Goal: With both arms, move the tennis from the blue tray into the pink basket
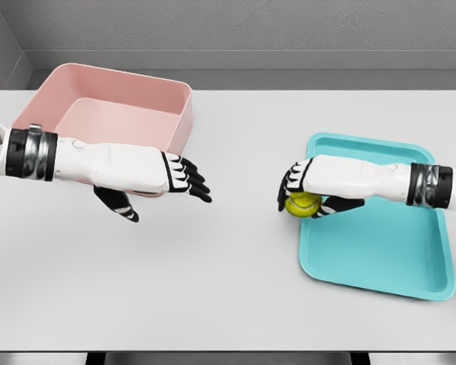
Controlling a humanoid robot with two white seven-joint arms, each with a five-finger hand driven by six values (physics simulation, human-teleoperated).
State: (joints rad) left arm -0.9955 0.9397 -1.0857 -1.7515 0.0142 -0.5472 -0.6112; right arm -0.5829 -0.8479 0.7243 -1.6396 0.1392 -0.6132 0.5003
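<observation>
Head view | right hand [310,190] fingers clamped on tennis ball [302,204] at blue tray's [380,258] left edge | left hand [178,176] fingers apart by pink basket [137,95] | you're holding something light, springy, fuzzy; grip its middle.

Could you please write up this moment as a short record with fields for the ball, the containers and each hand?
ball: tennis ball, yellow-green, at the left edge of the blue tray
right hand: right hand curled around the tennis ball from above
left hand: left hand open, fingers extended toward the middle of the table, holding nothing
basket: pink basket at the far left of the table, nothing visible inside
surface: white table
task state: ball not yet in the basket
</observation>
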